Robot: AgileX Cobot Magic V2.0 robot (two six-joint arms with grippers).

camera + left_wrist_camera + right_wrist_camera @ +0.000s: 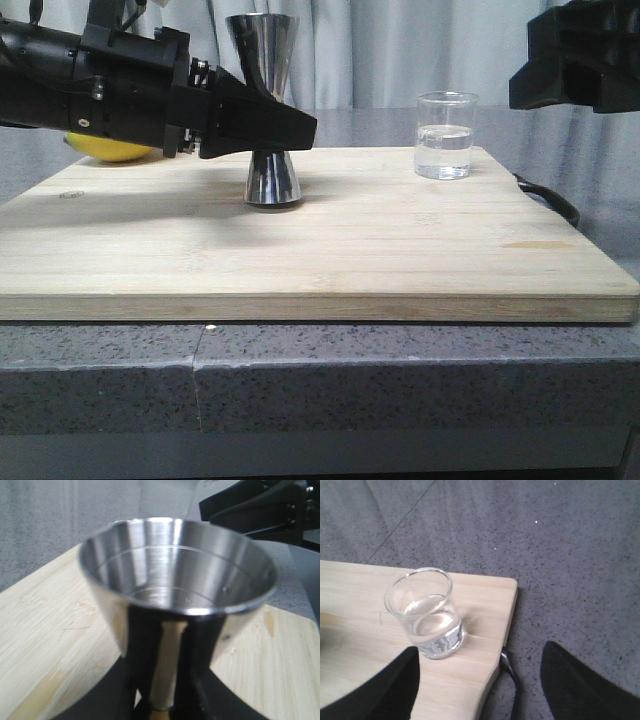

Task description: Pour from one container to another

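Observation:
The steel jigger (272, 180) stands upright on the wooden board (320, 260), left of its middle. My left gripper (300, 128) reaches in from the left at the jigger's narrow waist. In the left wrist view the jigger's empty upper cup (175, 575) fills the frame, and the black fingers (115, 690) close against the waist below it. The glass beaker (445, 135), part full of clear liquid, stands near the board's far right corner. My right gripper (525, 85) hovers open above and to the right of it; the beaker (427, 615) sits just ahead of one finger (395, 680).
A yellow round object (110, 150) lies behind the left arm at the board's back left. A dark curved handle (550, 200) sticks out from the board's right edge. Grey speckled counter (560, 555) surrounds the board, and a curtain hangs behind.

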